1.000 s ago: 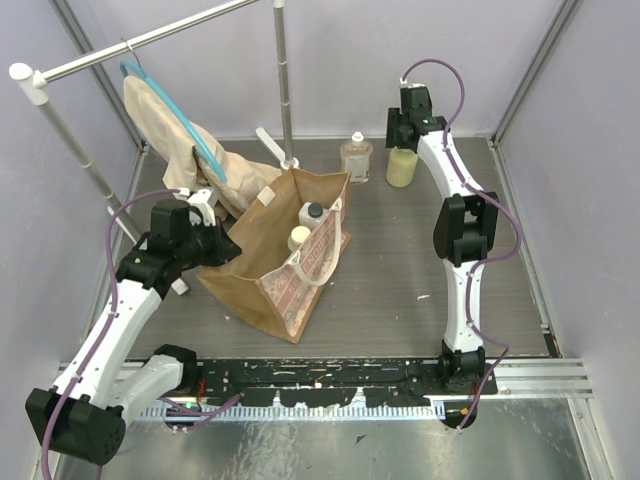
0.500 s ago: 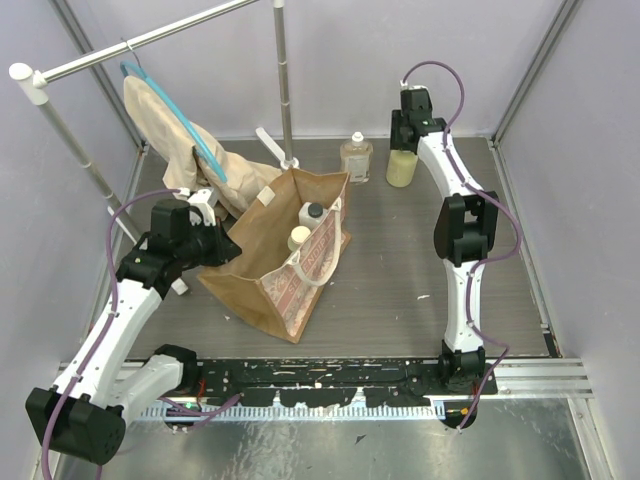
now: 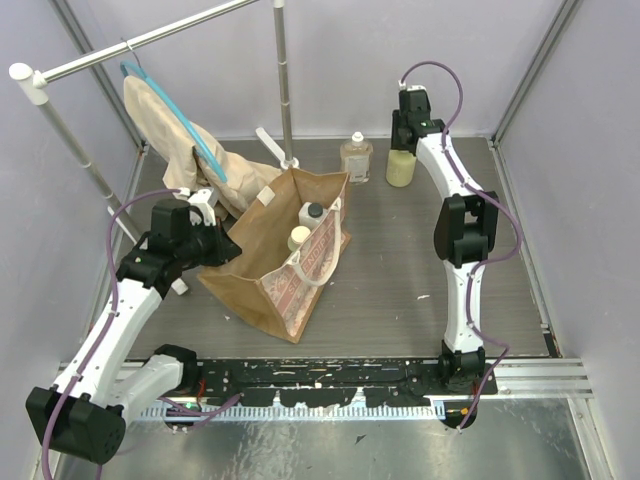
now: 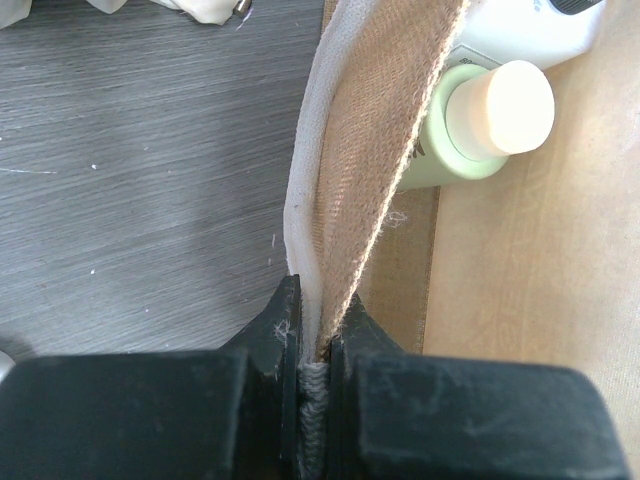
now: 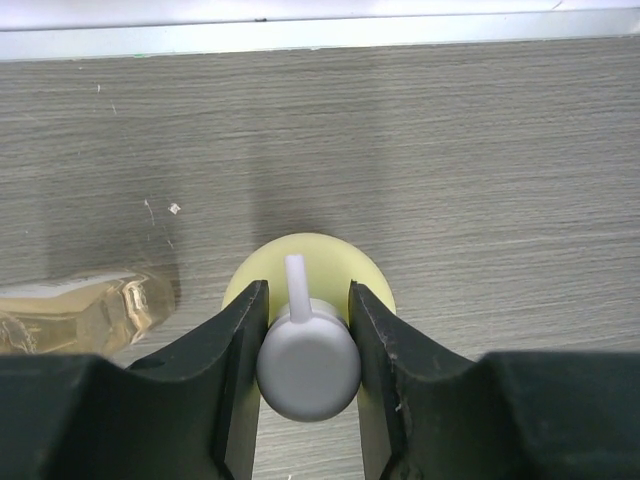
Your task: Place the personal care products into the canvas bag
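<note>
The tan canvas bag (image 3: 262, 268) stands open at the centre left. Inside it are the white bottle with a black cap (image 3: 313, 213) and a yellow-green bottle with a white cap (image 3: 299, 238), which also shows in the left wrist view (image 4: 470, 130). My left gripper (image 3: 232, 250) is shut on the bag's cream-edged rim (image 4: 340, 150). The second yellow-green bottle (image 3: 402, 170) stands at the back on the table. My right gripper (image 5: 308, 340) is above it, jaws closed against its white pump cap (image 5: 308, 375). The amber bottle (image 3: 356, 158) stands just left of it.
A beige garment on a blue hanger (image 3: 180, 140) hangs from a metal rack (image 3: 283, 80) at the back left, close behind the bag. Purple walls enclose the table on three sides. The amber bottle (image 5: 70, 310) is close to my right gripper's left finger.
My right gripper has settled slightly lower onto the yellow-green bottle's cap. The left arm and the bag have not moved.
</note>
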Controlling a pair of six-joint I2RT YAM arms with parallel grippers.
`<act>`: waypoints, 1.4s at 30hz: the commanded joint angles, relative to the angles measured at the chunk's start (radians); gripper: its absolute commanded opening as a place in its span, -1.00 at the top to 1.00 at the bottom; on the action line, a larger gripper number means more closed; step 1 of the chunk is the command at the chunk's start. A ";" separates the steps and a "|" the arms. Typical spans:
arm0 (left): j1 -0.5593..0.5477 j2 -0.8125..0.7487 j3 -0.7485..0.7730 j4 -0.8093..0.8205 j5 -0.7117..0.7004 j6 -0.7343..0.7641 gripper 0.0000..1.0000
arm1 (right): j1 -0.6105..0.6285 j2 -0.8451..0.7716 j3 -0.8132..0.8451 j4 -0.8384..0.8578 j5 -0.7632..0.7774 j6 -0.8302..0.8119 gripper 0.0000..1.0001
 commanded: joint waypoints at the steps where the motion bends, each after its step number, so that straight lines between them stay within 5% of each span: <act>1: -0.003 0.003 0.008 -0.012 0.012 0.008 0.98 | 0.002 -0.128 -0.016 -0.007 0.028 -0.028 0.99; 14: -0.003 0.020 0.013 0.001 0.007 0.009 1.00 | 0.124 -0.431 -0.052 -0.108 -0.072 -0.084 0.99; 32: -0.002 0.017 -0.035 0.019 0.015 0.008 1.00 | 0.534 -0.663 0.102 -0.226 -0.054 -0.129 0.99; 42: -0.003 -0.005 -0.032 0.025 0.031 -0.012 1.00 | 0.624 -0.777 -0.098 -0.143 -0.227 -0.050 0.99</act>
